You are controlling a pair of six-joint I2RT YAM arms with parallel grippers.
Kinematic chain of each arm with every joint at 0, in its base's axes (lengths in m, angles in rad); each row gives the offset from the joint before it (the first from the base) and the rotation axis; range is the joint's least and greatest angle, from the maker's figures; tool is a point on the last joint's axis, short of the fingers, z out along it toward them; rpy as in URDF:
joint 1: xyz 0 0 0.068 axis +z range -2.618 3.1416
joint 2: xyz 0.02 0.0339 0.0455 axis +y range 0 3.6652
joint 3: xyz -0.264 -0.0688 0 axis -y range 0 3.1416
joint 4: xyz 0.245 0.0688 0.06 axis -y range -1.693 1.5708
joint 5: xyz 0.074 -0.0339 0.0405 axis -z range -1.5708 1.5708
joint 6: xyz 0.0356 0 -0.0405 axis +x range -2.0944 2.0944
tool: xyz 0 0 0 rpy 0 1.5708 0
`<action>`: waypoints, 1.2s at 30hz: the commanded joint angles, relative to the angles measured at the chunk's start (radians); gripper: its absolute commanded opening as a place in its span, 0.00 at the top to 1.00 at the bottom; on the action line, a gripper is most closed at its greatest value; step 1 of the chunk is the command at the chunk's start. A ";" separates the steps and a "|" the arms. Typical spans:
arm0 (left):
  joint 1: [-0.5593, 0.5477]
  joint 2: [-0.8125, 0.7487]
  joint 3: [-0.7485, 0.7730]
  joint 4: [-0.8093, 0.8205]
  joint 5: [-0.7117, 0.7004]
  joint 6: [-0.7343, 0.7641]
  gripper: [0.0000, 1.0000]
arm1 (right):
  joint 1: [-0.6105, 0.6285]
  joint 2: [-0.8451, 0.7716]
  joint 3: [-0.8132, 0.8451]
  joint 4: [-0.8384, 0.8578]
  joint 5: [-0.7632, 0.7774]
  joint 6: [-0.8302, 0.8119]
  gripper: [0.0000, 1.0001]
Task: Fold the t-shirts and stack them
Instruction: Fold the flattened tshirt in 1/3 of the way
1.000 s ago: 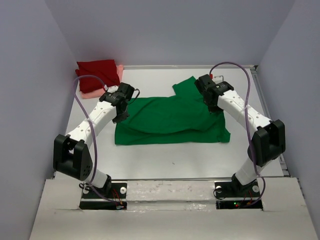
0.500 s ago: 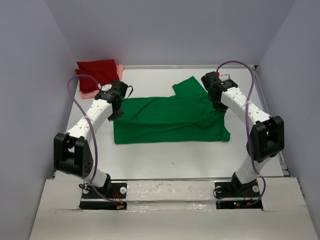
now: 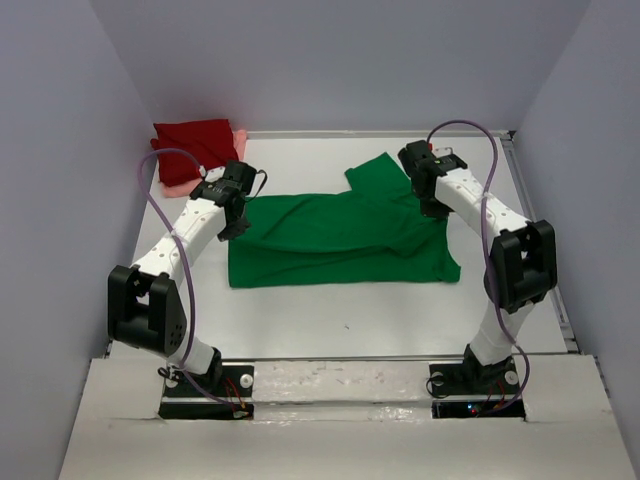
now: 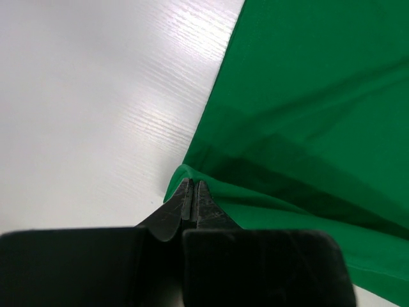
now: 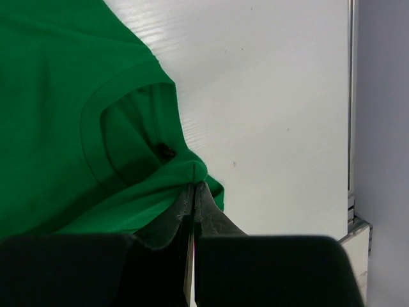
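Note:
The green t-shirt point(image 3: 340, 240) lies spread across the middle of the table, its lower half doubled over. My left gripper point(image 3: 237, 222) is shut on the shirt's left edge; the left wrist view shows a pinched fold of green cloth point(image 4: 181, 173) at the tips of that gripper point(image 4: 193, 184). My right gripper point(image 3: 436, 208) is shut on the shirt's right edge by the neck opening point(image 5: 137, 137), where that gripper point(image 5: 194, 185) pinches green cloth point(image 5: 195, 169). A folded dark red t-shirt point(image 3: 195, 143) rests on a salmon pink one point(image 3: 238, 143) at the far left corner.
White walls close in the table on the left, back and right. A metal rail point(image 3: 520, 185) runs along the table's right edge. The arm bases point(image 3: 210, 385) sit at the near edge.
Both grippers have moved only a little, still shut on the green shirt. The left arm moved back and left, the right arm back.

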 commanded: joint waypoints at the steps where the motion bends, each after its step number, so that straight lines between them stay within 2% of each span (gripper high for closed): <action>1: 0.004 -0.004 0.003 -0.002 -0.018 -0.001 1.00 | -0.016 0.011 0.064 0.022 0.007 -0.007 1.00; 12: 0.006 0.025 -0.012 0.005 -0.020 -0.021 1.00 | -0.036 0.037 0.064 0.022 0.003 -0.014 1.00; 19: 0.007 0.020 -0.026 0.033 -0.017 -0.036 0.95 | -0.046 0.073 0.075 0.027 -0.004 -0.016 1.00; 28: 0.007 0.139 0.011 -0.002 -0.081 -0.084 0.95 | -0.046 0.143 0.118 0.047 -0.002 -0.019 1.00; 31: 0.007 0.154 0.007 0.011 -0.077 -0.085 0.95 | -0.055 0.171 0.133 0.051 -0.002 -0.022 0.95; 35: 0.013 0.166 0.014 0.021 -0.080 -0.087 0.93 | -0.055 0.194 0.138 0.063 0.003 -0.039 0.83; 36: 0.013 0.157 0.014 0.033 -0.075 -0.082 0.89 | -0.055 0.198 0.145 0.065 0.015 -0.042 0.82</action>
